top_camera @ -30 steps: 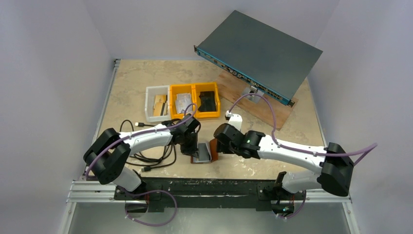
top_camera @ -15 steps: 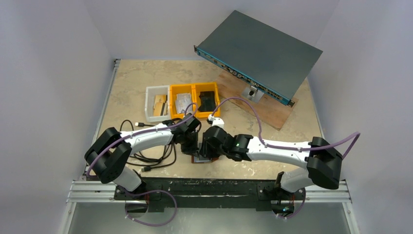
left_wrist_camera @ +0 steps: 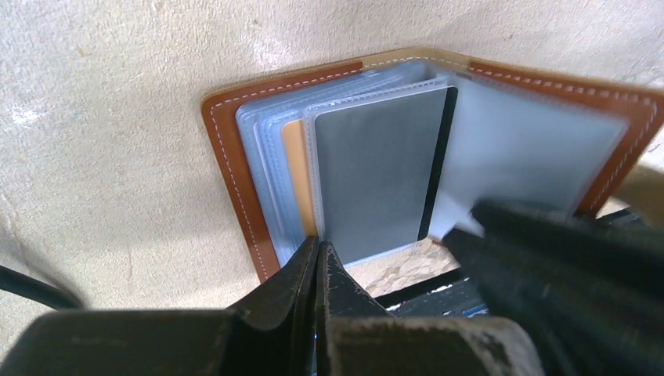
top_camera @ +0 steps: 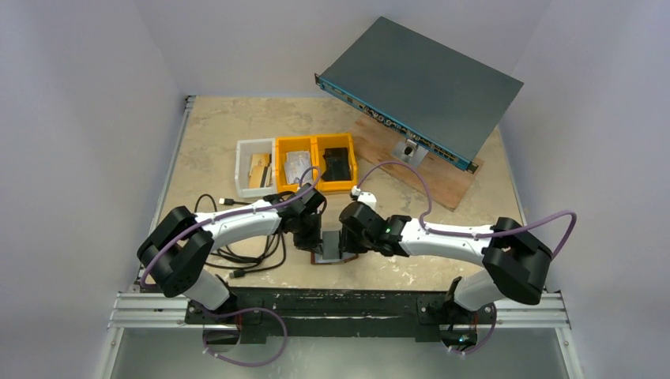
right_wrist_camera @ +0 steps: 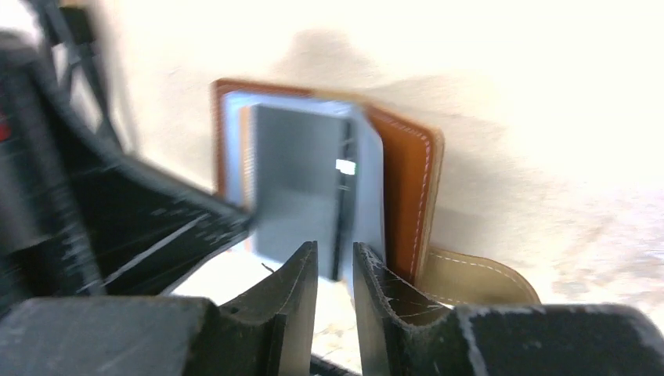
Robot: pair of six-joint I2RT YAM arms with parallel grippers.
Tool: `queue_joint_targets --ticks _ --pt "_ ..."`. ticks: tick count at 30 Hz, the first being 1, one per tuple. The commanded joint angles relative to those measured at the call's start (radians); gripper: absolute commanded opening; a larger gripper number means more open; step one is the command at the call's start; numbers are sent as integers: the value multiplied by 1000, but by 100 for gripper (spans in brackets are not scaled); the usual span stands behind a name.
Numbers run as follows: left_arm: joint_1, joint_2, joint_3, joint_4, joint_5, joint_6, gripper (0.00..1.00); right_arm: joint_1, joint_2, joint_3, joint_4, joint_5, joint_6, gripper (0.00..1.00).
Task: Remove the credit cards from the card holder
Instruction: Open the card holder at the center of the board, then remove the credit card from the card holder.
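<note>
1. Tightly shut, the left jaws press their tips on the near edge of the holder's (left_wrist_camera: pixel 235 188) clear pockets, just where the tan card (left_wrist_camera: pixel 296 180) meets the grey card (left_wrist_camera: pixel 376 172). I cannot tell whether a pocket edge is pinched between them.
2. The right jaws stand at a narrow gap. In the right wrist view the lower edge of the grey card, by its dark stripe (left_wrist_camera: pixel 440 157), shows in that gap. I cannot tell whether they clamp it or only straddle it.
3. In the left wrist view one tip of the right jaws touches a clear leaf (left_wrist_camera: pixel 532 149), blurred, over the holder's right half.
4. The holder lies open on the table (top_camera: pixel 221 134), pockets up, between the two arms' tips and close to the table's near edge.
5. Both cards sit in its pockets: the grey card is on top, and the tan card shows only as a strip at its left.
6. A tan flap (right_wrist_camera: pixel 470 278) pokes out from under the holder's edge, beside the right jaws.
7. Black cables (top_camera: pixel 245 253) lie left of the holder, partly under the left arm (top_camera: pixel 237 225).
8. Farther back a white bin (top_camera: pixel 240 166) stands against two yellow bins (top_camera: pixel 313 166) in a row. A black object (top_camera: pixel 337 164) lies in the rightmost one.
9. At the back right a grey switch (top_camera: pixel 427 79) leans tilted over a wooden board (top_camera: pixel 442 178).
</note>
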Motion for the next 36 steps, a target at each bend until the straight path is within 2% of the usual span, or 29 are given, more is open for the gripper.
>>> queue_joint_targets --ticks 1,4,9,15,22,31,36 --pt "-6 -2 34 5 -11 26 0 -66 -35 -45 17 34 -7 25" --pt "-6 -1 34 1 -12 30 0 -95 -28 -68 37 6 -15 26" --pt "-7 -13 48 -14 -16 51 0 -125 -9 -130 168 -105 -6 31" --pt "-3 -63 89 -51 -18 79 0 -136 10 -188 248 -174 35 31" --pt "7 -45 97 -49 -3 80 0 -140 64 -264 455 -305 129 32" --pt "51 -69 38 -56 -35 88 0 -162 101 -335 657 -374 261 32" --pt "81 -96 14 -58 -47 102 0 -169 102 -355 707 -376 300 34"
